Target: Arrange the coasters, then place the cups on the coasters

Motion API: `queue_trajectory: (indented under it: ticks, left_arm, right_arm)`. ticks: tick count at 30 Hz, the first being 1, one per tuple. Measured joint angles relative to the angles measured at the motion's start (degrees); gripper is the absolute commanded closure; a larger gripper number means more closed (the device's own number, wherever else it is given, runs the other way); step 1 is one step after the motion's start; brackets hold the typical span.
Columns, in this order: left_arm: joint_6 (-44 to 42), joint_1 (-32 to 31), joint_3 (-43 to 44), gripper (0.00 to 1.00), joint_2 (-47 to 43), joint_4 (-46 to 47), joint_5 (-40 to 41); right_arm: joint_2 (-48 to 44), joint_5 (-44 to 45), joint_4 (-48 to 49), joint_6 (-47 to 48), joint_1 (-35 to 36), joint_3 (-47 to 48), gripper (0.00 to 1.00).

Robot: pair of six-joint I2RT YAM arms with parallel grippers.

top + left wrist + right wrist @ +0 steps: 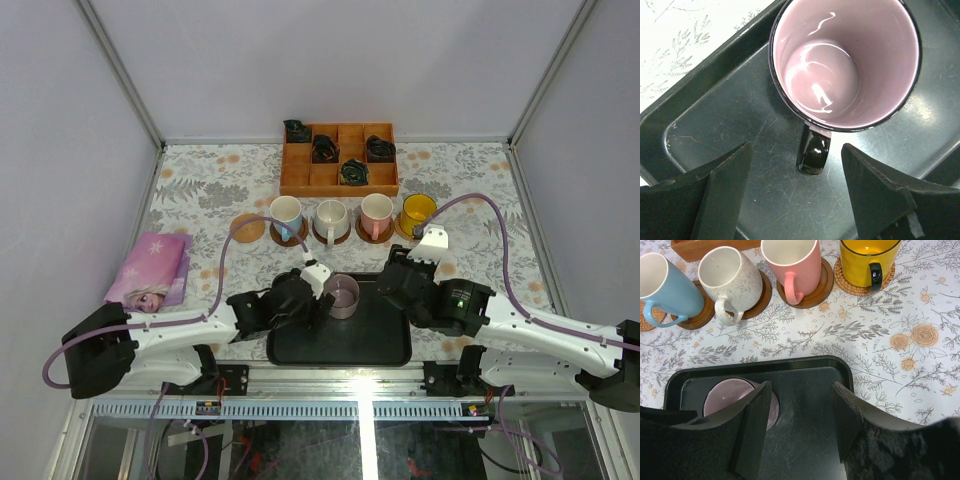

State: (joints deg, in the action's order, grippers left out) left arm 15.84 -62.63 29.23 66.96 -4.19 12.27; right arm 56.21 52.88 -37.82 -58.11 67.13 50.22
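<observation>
the mauve-grey cup (343, 296) stands upright in the black tray (370, 340), in its far middle part, with its dark handle (812, 155) pointing back toward the left arm. the left tool (796, 150) sits low over the tray with its jaws open. one finger is on each side of the handle, a gap shows between each finger and the handle, and the tool grips nothing. the right tool (801, 390) hovers over the far right part of the tray, jaws apart and empty, with the mauve-grey cup just to its left.

beyond the tray, four cups stand upright in a row on the floral desk (470, 170), each on its own coaster, handles turned toward the arms. the light blue cup (286, 213), the cream-white cup (332, 217) and the pink cup (376, 213) sit on the dark brown coasters (815, 297). the yellow cup (418, 211) sits on a tan woven coaster (852, 291). at the left end of the row a bare tan coaster (248, 228) lies flat, just beside the light blue cup's coaster.

behind the row is an orange wooden grid box (340, 160) with dark bundles in some of its compartments. a purple packet (150, 270) lies on the desk near the left arm.
</observation>
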Motion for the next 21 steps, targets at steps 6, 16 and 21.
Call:
queue_trajectory:
  ticks: [6,16,21]
  left_arm:
    - [-2.38,-0.07,1.99,0.34,3.89,0.31,0.15]
    - [-4.15,-0.66,4.87,0.99,8.44,0.24,-0.35]
    - [-4.61,-1.16,5.49,1.0,8.72,-0.74,-0.31]
  right_arm:
    - [0.0,0.02,0.13,0.02,0.0,-0.33,0.43]
    - [0.22,0.02,1.29,0.0,0.0,-1.03,0.43]
    - [0.22,0.02,1.31,0.0,0.0,-1.07,0.43]
